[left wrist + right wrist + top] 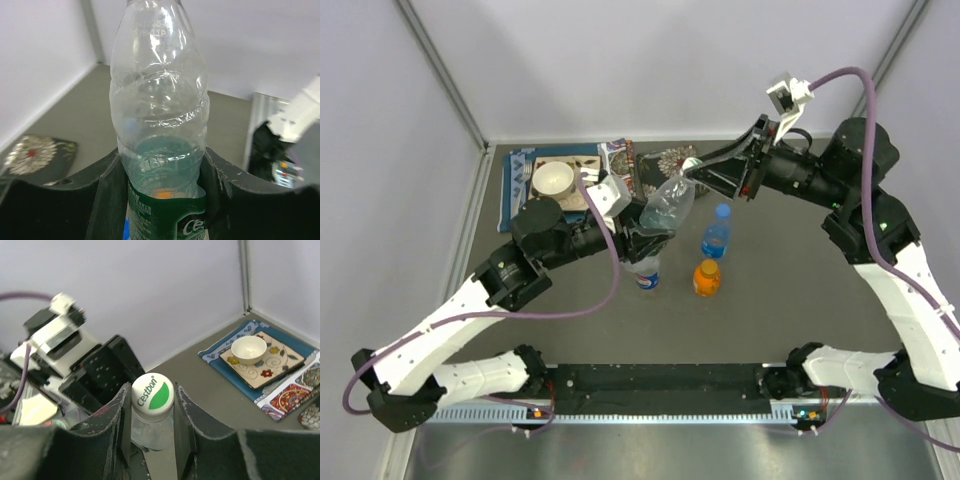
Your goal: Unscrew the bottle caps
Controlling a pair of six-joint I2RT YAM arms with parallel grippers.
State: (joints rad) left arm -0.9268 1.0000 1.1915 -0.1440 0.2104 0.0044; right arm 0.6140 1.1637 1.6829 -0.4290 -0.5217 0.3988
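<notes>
Nearest the overhead camera, the bases of the two robot arms sit at the near edge of a grey table [770, 310], and both arms reach inward to meet over the middle.

The left gripper [638, 232] grips a clear bottle with a green label [668, 205] low on its body, just above the label. In the left wrist view its dark fingers [107, 195] press against both sides of the bottle [160, 100], which looks nearly empty. The bottle is tilted: its long axis runs from the left gripper up and away toward the right gripper [695, 172], so the neck points straight at the right arm.

The right gripper has narrowed onto the bottle's white cap [152, 394]. In its wrist view the cap, printed with a green leaf shape, faces the camera with a finger tight on either side, so it looks clamped. The twist to loosen it would turn about that tilted axis, with the left gripper bracing the body.

Three more bottles stand upright on the table near the held one: a blue-tinted bottle [717, 235], a clear bottle with a blue-red label [647, 272] below the left gripper, and a short orange-filled bottle [707, 278]. All three appear capped.

At the far left, a small white bowl [553, 178] rests on a patterned plate.
</notes>
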